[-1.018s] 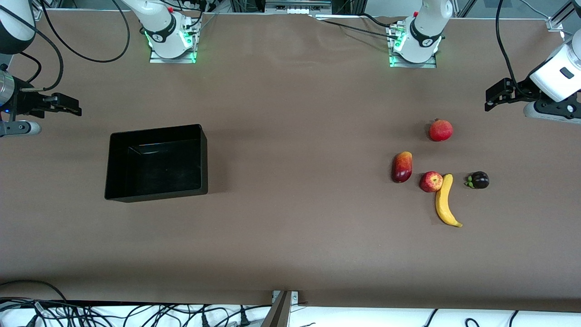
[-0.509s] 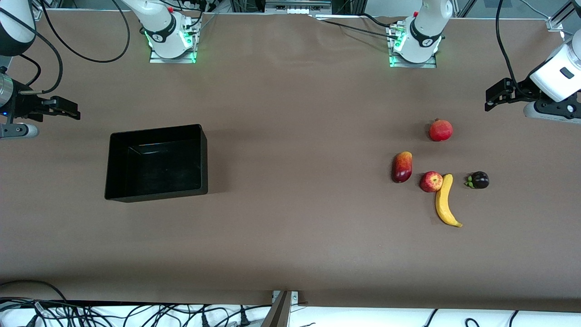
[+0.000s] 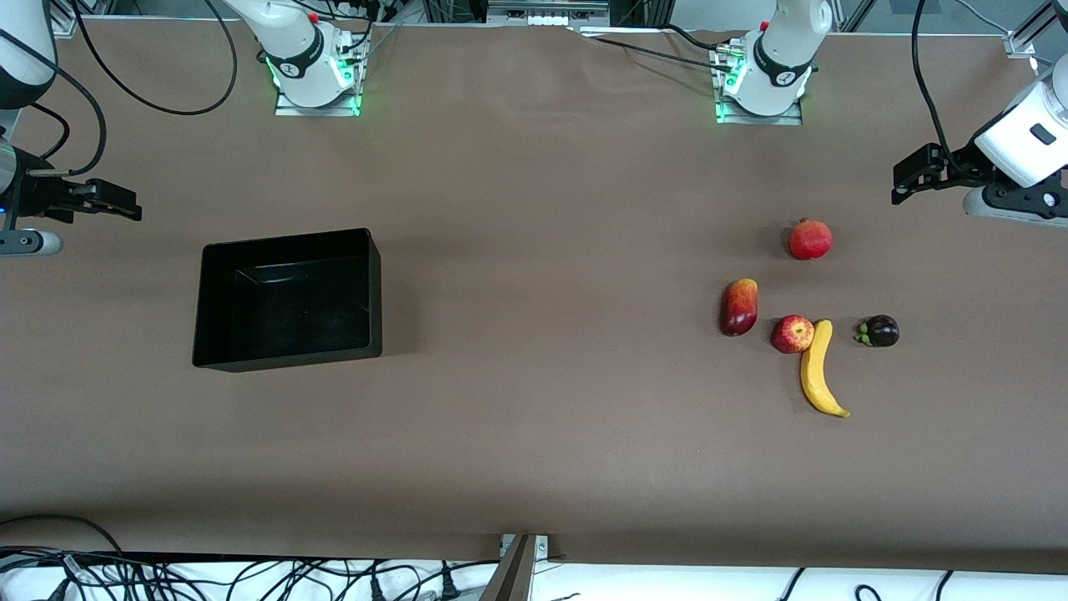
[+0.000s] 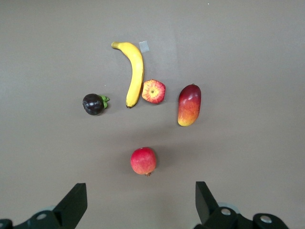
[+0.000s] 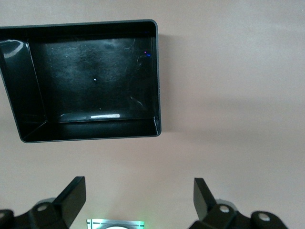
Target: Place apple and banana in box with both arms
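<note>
The small red apple (image 3: 792, 334) lies on the table touching the long yellow banana (image 3: 818, 368), toward the left arm's end. Both show in the left wrist view, apple (image 4: 153, 91) and banana (image 4: 133, 72). The black box (image 3: 287, 299) stands open and empty toward the right arm's end; the right wrist view looks down into the box (image 5: 157, 86). My left gripper (image 3: 909, 179) is open and empty, up in the air at the table's end (image 4: 139, 205). My right gripper (image 3: 113, 201) is open and empty, up in the air at the other end (image 5: 138, 200).
A red-and-yellow mango-like fruit (image 3: 739, 306) lies beside the apple. A larger red ball with a crown tip (image 3: 810, 239) lies farther from the front camera. A dark purple fruit (image 3: 880, 331) lies beside the banana. Cables run along the table's edges.
My right gripper has drifted a little toward the table's end, away from the box. The left arm and the fruits have not moved.
</note>
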Robot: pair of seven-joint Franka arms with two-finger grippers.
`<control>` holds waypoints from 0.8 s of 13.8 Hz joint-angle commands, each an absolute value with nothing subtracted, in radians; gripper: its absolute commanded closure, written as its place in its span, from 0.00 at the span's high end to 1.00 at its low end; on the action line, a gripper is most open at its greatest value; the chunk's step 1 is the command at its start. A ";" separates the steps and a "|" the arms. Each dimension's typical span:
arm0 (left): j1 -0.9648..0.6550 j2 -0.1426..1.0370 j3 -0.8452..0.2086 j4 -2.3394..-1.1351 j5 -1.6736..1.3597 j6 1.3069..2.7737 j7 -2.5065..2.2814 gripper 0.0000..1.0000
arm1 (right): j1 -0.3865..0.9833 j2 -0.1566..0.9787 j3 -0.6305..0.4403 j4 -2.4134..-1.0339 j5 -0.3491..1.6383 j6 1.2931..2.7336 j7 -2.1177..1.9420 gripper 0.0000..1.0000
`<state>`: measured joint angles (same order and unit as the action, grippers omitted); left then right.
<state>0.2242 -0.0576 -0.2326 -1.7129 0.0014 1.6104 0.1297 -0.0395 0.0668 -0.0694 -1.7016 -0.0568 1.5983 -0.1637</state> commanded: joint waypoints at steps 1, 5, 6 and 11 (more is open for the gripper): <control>0.222 -0.064 -0.229 -1.720 0.000 1.608 0.129 1.00 | -0.058 0.074 -0.063 -1.703 -0.074 1.598 -0.172 1.00; 0.224 -0.064 -0.226 -1.720 0.000 1.608 0.129 1.00 | -0.069 0.109 -0.061 -1.703 -0.077 1.612 -0.173 1.00; 0.222 -0.064 -0.222 -1.720 0.000 1.608 0.130 1.00 | -0.071 0.130 -0.061 -1.710 -0.078 1.620 -0.173 1.00; 0.222 -0.063 -0.222 -1.720 0.000 1.608 0.130 1.00 | -0.078 0.265 -0.061 -1.764 -0.081 1.794 -0.173 1.00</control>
